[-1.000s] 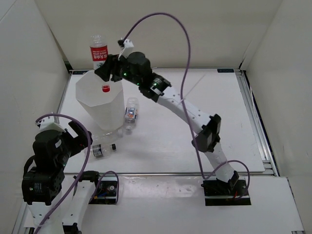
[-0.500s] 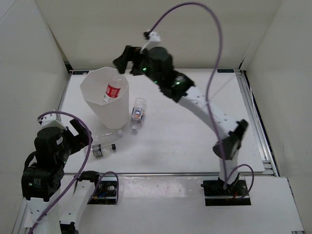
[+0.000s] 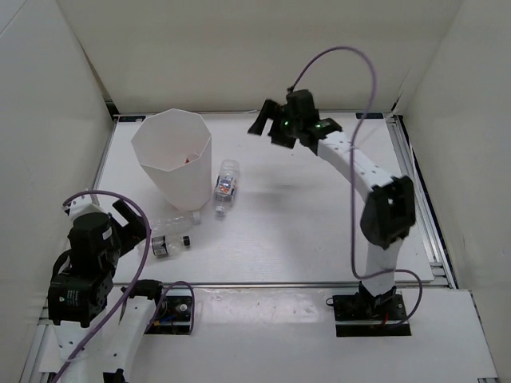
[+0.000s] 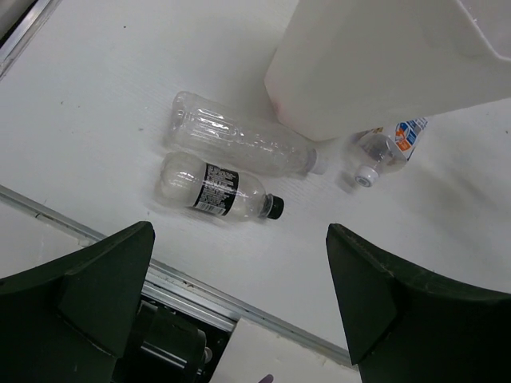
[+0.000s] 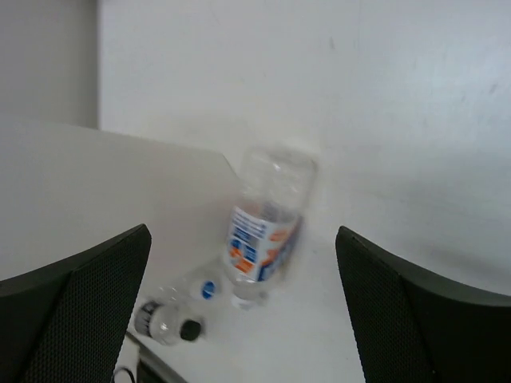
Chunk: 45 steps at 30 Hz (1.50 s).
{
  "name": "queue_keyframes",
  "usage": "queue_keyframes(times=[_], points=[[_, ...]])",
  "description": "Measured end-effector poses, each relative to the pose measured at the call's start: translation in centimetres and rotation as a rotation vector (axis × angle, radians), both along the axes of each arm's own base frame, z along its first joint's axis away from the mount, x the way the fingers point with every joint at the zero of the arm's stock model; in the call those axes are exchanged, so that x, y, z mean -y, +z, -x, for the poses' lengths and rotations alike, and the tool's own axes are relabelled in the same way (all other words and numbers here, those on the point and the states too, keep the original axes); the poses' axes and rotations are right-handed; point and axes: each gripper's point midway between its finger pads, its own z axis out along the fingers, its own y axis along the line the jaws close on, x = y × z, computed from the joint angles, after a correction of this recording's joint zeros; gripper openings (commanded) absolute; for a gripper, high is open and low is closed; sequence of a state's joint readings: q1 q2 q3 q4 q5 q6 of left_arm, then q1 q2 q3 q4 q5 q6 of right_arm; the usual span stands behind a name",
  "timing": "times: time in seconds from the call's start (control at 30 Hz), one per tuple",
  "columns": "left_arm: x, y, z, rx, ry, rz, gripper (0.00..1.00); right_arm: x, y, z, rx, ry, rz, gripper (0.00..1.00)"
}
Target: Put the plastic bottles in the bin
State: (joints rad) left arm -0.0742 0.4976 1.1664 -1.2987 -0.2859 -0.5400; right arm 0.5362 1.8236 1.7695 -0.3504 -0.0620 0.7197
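**White faceted plastic bin (image 3: 172, 177) upright, three clear bottles lying round its foot**

White too is the desk (image 3: 303, 223) that carries it all. The bin stands at the far left, wider at the rim, and a speck of red shows just inside that rim (too little of it to tell what it is).

An unlabelled clear plastic bottle (image 4: 239, 142) lies on its side with its neck just beside the bin's base. A clear bottle with a black cap and dark label (image 4: 215, 189) lies alongside it, on the near side. A third clear bottle with a blue-and-white label (image 3: 226, 185) lies close by the bin's right wall.

Above the far part of the desk, apart from the bin, the right fingers (image 5: 415, 311) are spread wide with nothing between them. The left fingers (image 4: 88, 279) are also spread wide and empty, over the near left edge.
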Motion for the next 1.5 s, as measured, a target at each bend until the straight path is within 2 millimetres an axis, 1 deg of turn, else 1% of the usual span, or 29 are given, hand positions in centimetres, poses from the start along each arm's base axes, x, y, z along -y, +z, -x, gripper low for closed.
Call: queue_keyframes(times=[0.07, 0.13, 0.17, 0.23, 0.3, 0.33, 0.53, 0.7, 0.87, 0.93, 0.97, 1.0, 1.07, 1.1, 1.17, 1.2, 1.3, 1.33, 1.37, 1.43, 1.5], points=[[-0.2, -0.1, -0.1, -0.004, 0.015, -0.003, 1.0, -1.4, -7.1, -0.3, -0.159, 0.066, 0.036, 1.0], [-0.4, -0.2, -0.3, -0.01, 0.028, -0.004, 1.0, -2.5, -13.0, 0.2, -0.302, 0.121, 0.064, 1.0], [-0.4, -0.4, -0.4, -0.017, 0.035, -0.003, 1.0, -3.0, -15.4, 0.5, -0.366, 0.145, 0.076, 1.0], [-0.6, -0.7, -0.6, -0.031, 0.047, -0.003, 1.0, -3.8, -18.6, 0.7, -0.444, 0.175, 0.089, 1.0], [-0.7, -1.1, -0.7, -0.046, 0.06, -0.001, 1.0, -4.5, -20.3, 1.2, -0.486, 0.201, 0.092, 1.0], [-0.7, -1.3, -0.7, -0.053, 0.066, 0.002, 1.0, -4.8, -20.7, 1.3, -0.495, 0.212, 0.091, 1.0], [-0.6, -1.7, -1.0, -0.074, 0.086, 0.02, 1.0, -7.6, -20.6, 1.8, -0.497, 0.294, 0.046, 1.0], [-0.6, -2.1, -1.4, -0.103, 0.093, 0.026, 1.0, -9.4, -22.8, 2.8, -0.557, 0.337, 0.021, 1.0], [-0.5, -2.5, -1.6, -0.135, 0.095, 0.024, 1.0, -11.4, -22.7, 2.4, -0.547, 0.365, -0.019, 1.0], [-0.5, -2.5, -1.6, -0.139, 0.095, 0.023, 1.0, -11.8, -22.7, 2.4, -0.546, 0.373, -0.033, 0.9], [-0.5, -2.6, -1.5, -0.143, 0.096, 0.022, 1.0, -12.0, -22.8, 2.5, -0.551, 0.374, -0.038, 0.88], [-0.5, -2.7, -1.4, -0.147, 0.097, 0.023, 1.0, -12.1, -22.8, 2.6, -0.559, 0.374, -0.044, 0.8], [-0.5, -2.8, -1.2, -0.152, 0.1, 0.027, 1.0, -12.2, -23.0, 2.7, -0.571, 0.374, -0.05, 0.67], [-0.5, -2.8, -1.1, -0.151, 0.104, 0.031, 1.0, -12.2, -23.1, 2.8, -0.575, 0.375, -0.053, 0.56], [-0.5, -2.7, -0.9, -0.139, 0.11, 0.04, 1.0, -12.0, -23.1, 2.9, -0.591, 0.373, -0.065, 0.48], [-0.5, -2.6, -0.8, -0.128, 0.114, 0.047, 1.0, -11.8, -23.1, 2.9, -0.597, 0.372, -0.073, 0.4], [-0.5, -2.2, -0.4, -0.094, 0.124, 0.065, 1.0, -10.7, -23.2, 3.7, -0.62, 0.359, -0.067, 0.31], [-0.5, -2.2, -0.2, -0.083, 0.128, 0.071, 1.0, -10.1, -23.2, 3.9, -0.621, 0.354, -0.058, 0.3], [-0.5, -2.2, -0.1, -0.073, 0.132, 0.076, 1.0, -9.3, -23.1, 4.2, -0.626, 0.344, -0.044, 0.28], [-0.5, -2.4, 0.2, -0.062, 0.142, 0.086, 1.0, -7.6, -22.8, 4.6, -0.633, 0.32, -0.01, 0.22], [-0.5, -3.0, 0.5, -0.059, 0.153, 0.097, 1.0, -5.7, -22.6, 4.9, -0.631, 0.288, 0.032, 0.2]])
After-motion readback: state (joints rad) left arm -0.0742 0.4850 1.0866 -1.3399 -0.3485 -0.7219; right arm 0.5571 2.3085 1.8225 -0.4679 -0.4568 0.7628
